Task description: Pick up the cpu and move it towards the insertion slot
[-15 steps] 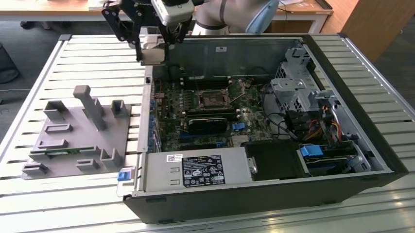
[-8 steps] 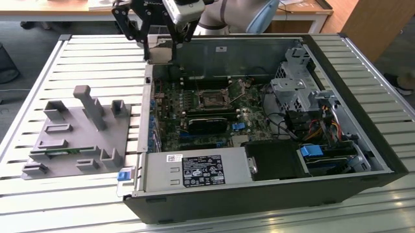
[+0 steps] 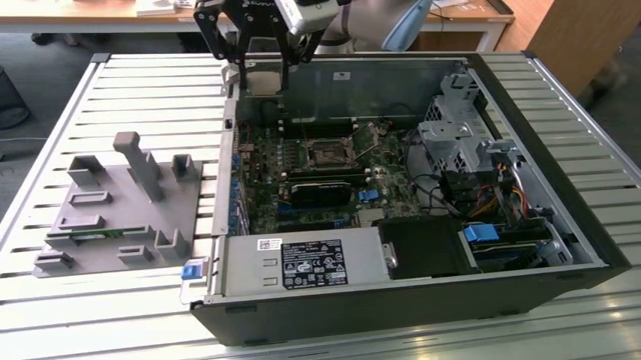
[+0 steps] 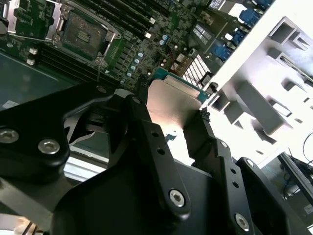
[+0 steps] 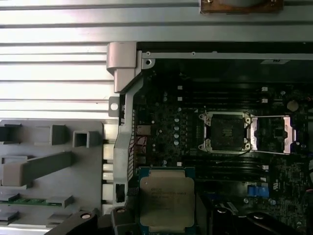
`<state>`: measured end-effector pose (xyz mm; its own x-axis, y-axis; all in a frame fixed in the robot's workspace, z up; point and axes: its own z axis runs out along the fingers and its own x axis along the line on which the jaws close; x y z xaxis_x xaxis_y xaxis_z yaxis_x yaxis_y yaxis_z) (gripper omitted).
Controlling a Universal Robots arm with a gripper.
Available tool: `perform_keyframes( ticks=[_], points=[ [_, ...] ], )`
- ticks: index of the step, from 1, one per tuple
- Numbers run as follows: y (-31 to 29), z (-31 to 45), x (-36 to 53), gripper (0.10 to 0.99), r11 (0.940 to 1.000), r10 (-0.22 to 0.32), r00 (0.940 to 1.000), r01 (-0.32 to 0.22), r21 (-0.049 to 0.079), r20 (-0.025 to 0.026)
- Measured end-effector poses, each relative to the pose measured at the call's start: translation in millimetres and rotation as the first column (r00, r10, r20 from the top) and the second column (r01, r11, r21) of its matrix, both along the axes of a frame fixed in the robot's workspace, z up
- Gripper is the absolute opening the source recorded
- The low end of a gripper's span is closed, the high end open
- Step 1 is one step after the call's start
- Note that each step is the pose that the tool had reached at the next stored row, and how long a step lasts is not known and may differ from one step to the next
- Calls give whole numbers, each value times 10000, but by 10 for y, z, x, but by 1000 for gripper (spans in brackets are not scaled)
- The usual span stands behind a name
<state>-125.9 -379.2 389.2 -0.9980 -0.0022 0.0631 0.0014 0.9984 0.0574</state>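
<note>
Looking across the scene, we see a table [image 3: 130,82] of pale metal slats, with a wooden desk [image 3: 90,13] behind it and dark floor at the exterior view's left. On the slats lies an open computer case [image 3: 561,247], its side panel off and its insides facing up. Beside it, toward the exterior view's left, sits a grey plastic holder [image 3: 110,217] with upright posts and pockets; a thin green memory stick [image 3: 105,234] lies in one of its slots.

We find the arm reaching in from the far side of the table, its black claw [image 3: 263,81] hanging above the far corner of the case on the exterior view's left. The claw is pinching the cpu [image 3: 263,81], one black finger pressed on each side of the chip. In the second wrist view the cpu [image 4: 171,105] shows as a flat pale square between the two fingers [image 4: 146,127], held clear above the green board. In the first wrist view its silvery top and greenish rim [image 5: 167,200] sit just beside the case edge.

Inside the case we see the motherboard [image 3: 300,172], and on it the insertion slot [image 3: 328,154], a square socket with a silvery frame and dark centre, its cover plate [image 5: 273,134] swung open to one side. The cpu is well apart from it. A grey power supply [image 3: 300,262] fills the near corner, and a metal drive cage [image 3: 455,142] with cables sits at the exterior view's right.
</note>
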Motion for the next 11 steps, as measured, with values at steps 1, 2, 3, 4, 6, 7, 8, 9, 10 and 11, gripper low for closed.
perform_keyframes(
  ticks=[1,2,3,4,6,7,8,9,10,11],
  points=[
    [6,0,26,541,10000,-1,10000,1,0,0],
    [12,-1,50,541,10000,-1,10000,1,1,1],
    [17,-1,74,541,10000,-1,10000,1,0,0],
    [22,-2,97,541,10000,-1,10000,1,1,0],
    [32,-2,143,541,10000,0,10000,0,1,1],
    [37,-2,166,541,10000,0,10000,0,1,0],
    [42,-3,189,541,10000,0,10000,0,1,0],
    [49,-3,213,541,10000,-1,10000,1,0,0],
    [54,-4,236,541,10000,-1,10000,1,0,0],
    [60,-4,258,541,10000,-1,10000,1,0,0]
  ],
)
